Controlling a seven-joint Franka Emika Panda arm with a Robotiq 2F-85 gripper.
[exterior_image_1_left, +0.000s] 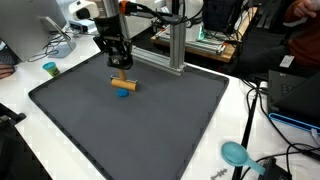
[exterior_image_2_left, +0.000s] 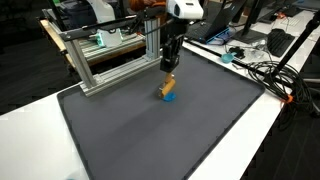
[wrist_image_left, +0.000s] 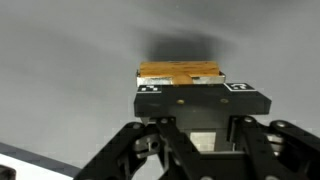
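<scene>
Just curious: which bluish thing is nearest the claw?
The blue block under the gripper's wooden roller, on the mat; the teal things sit off it.

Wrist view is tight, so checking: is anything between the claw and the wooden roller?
Nothing visible. The claw is already closed on the roller, with only a blue piece right beneath the roller.

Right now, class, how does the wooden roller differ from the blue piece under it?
Colour: the wooden roller is tan; the blue piece is bright blue.
Shape: the wooden roller is a long bar lying level; the blue piece is shorter and stubbier.
Position: the wooden roller is higher up, gripped by the end effector; the blue piece lies below it on the grey mat.
Both are small and close together.
</scene>
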